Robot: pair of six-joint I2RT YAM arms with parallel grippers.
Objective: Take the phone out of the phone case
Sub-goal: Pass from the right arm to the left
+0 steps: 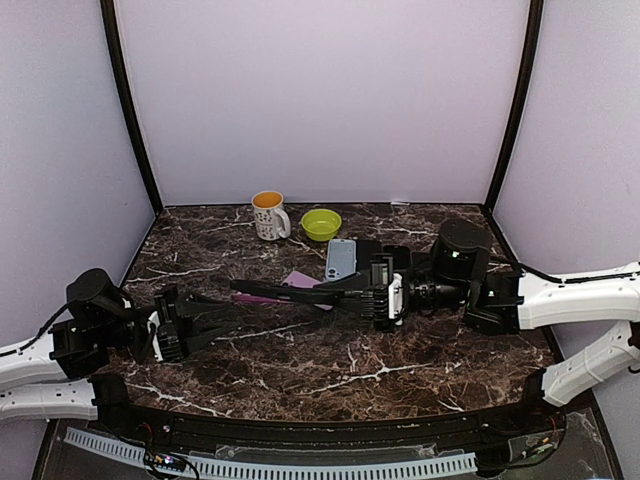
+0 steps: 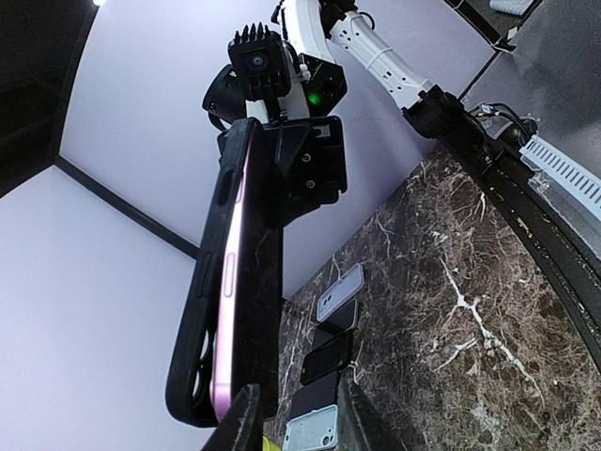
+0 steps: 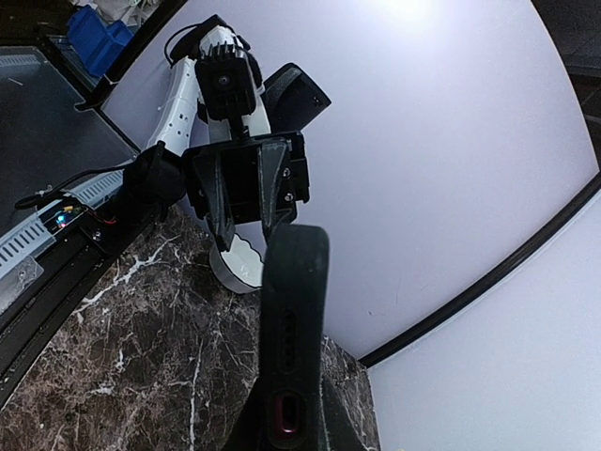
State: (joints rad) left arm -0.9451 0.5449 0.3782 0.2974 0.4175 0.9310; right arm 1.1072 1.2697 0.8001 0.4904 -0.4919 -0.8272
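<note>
right tool (image 3: pixel 285 421) gripping phone case (image 2: pixel 191 362), pink phone (image 2: pixel 230 310) edge exposed

You're working in a robotics lab booth, not a home. Plain pale walls (image 1: pixel 320 100) close three sides, joined by black posts (image 1: pixel 130 110) at 11 and 1 o'clock. Along the 6 o'clock edge the left arm (image 1: pixel 35 360) and right arm (image 1: pixel 580 295) are bolted to a dark marbled surface (image 1: pixel 300 370), beside a slotted cable duct (image 1: pixel 300 468) and a lit circuit board (image 1: pixel 165 463). Blue bins (image 3: pixel 94 38) sit outside.
</note>
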